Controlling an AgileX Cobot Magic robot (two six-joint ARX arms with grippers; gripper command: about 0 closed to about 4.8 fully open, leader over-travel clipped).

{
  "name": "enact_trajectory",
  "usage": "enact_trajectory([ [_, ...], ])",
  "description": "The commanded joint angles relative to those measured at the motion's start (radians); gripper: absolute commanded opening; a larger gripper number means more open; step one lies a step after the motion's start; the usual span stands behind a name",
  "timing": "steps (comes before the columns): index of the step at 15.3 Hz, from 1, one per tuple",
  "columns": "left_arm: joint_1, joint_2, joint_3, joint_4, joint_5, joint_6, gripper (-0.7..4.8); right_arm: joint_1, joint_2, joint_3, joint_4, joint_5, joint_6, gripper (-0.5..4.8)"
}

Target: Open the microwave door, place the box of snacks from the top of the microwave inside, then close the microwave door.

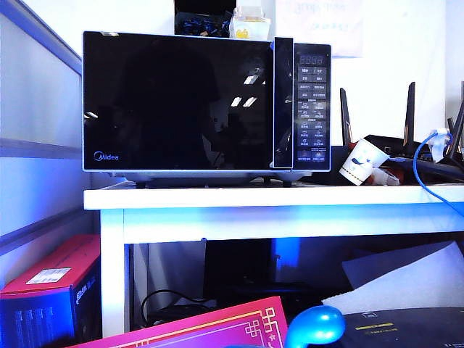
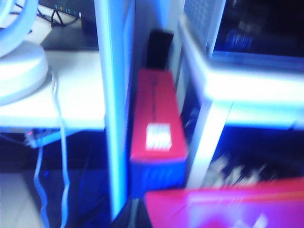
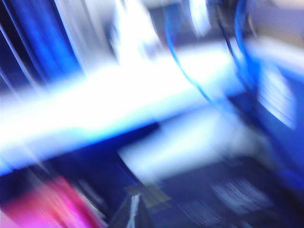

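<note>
Exterior view: the large black Midea microwave with silver trim (image 1: 206,101) stands on the white bench (image 1: 275,197), filling the upper middle of the frame. Its wide glossy black glass door (image 1: 177,101) sits flush with the front, closed, and the button panel (image 1: 312,105) lies at its right. On the oven's top, at the upper edge of the frame, the small whitish box of snacks with yellow on it (image 1: 249,26) rests just beside a dark box of blue-wrapped items (image 1: 203,24). The tips of both my tools appear at the bottom edge of their wrist views. My right tool is clenched; so is my left tool. A red-topped carton (image 1: 51,290) lies lower left, below the bench.
</note>
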Motion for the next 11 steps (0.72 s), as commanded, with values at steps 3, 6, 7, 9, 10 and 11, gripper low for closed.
enact_trajectory([
  [3, 0.000, 0.172, 0.431, 0.049, -0.126, -0.013, -0.06, 0.007, 0.066, 0.297, 0.066, 0.049, 0.079, -0.06],
  [6, 0.000, 0.488, 0.789, 0.020, -0.103, 0.040, -0.06, 0.007, 0.256, 0.554, 0.051, 0.051, 0.079, -0.05],
  [7, 0.000, 0.592, 0.924, -0.018, -0.073, 0.053, -0.06, 0.007, 0.329, 0.640, 0.036, 0.042, 0.078, -0.05],
  [9, 0.000, 0.842, 1.285, -0.119, 0.073, 0.059, -0.06, 0.011, 0.505, 0.826, 0.020, 0.034, 0.000, -0.06],
  [10, 0.000, 0.927, 1.413, -0.161, 0.173, 0.086, -0.06, 0.011, 0.567, 0.882, 0.021, -0.003, -0.025, -0.05],
  [11, 0.000, 1.014, 1.551, -0.230, 0.276, 0.103, -0.06, 0.011, 0.629, 0.933, 0.021, -0.045, -0.026, -0.05],
])
